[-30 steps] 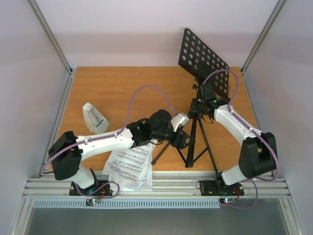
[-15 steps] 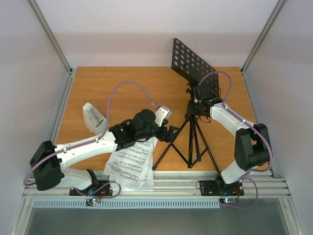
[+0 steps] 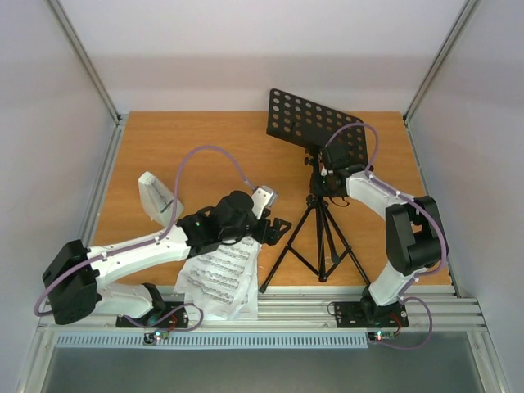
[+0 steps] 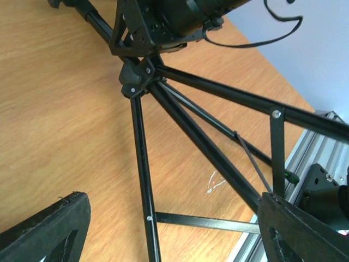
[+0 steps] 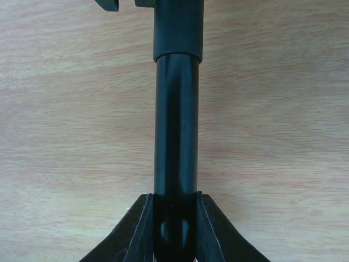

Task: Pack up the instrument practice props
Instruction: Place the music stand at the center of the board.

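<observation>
Right tool point(image 5: 174, 224) is clamped on the pole point(image 5: 175, 120) of the tripod music stand point(image 3: 311, 124), standing on the counter point(image 3: 188, 139); left tool point(image 4: 174, 229) is held open by its legs point(image 4: 143, 180). Stiff, top-heavy handling is expected, so the pole is favoured.

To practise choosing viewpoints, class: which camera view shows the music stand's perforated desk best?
The top external view: the whole perforated desk shows, holes and all. The left wrist view shows the stand's tripod legs and part of its pole; the right wrist view only its pole.

White arms point(image 3: 139, 250), blk joints point(image 3: 233, 214), purple cables point(image 3: 205, 150)
</observation>
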{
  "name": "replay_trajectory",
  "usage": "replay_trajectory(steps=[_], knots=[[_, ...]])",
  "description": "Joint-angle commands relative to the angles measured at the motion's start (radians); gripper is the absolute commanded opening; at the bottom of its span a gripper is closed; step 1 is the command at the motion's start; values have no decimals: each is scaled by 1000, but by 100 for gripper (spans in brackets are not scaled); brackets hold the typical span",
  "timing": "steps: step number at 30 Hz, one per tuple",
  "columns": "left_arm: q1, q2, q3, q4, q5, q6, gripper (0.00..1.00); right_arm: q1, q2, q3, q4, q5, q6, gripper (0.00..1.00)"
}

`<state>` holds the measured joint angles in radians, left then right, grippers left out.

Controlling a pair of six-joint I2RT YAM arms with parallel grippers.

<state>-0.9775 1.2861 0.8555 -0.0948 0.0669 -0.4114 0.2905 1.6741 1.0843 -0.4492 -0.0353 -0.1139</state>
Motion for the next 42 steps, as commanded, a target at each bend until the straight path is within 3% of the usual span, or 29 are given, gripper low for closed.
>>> replay_trajectory(steps=[1, 8, 13, 24, 36, 42], knots=[[8, -7, -38, 29, 8, -20, 85, -5, 18, 15, 89, -36, -76, 1], [8, -17, -96, 44, 27, -49, 84, -5, 69, 48, 104, -70, -85, 5], [8, -27, -140, 53, 40, -67, 84, -5, 94, 63, 109, -85, -99, 13], [8, -54, -209, 45, 83, -92, 84, -5, -18, 36, 104, -106, -121, 55], [8, -136, -238, -7, 64, -80, 84, -5, -129, 0, 64, -46, -126, 62], [7, -140, -261, -25, 70, -65, 79, -39, -306, -70, 20, 7, -90, 73]])
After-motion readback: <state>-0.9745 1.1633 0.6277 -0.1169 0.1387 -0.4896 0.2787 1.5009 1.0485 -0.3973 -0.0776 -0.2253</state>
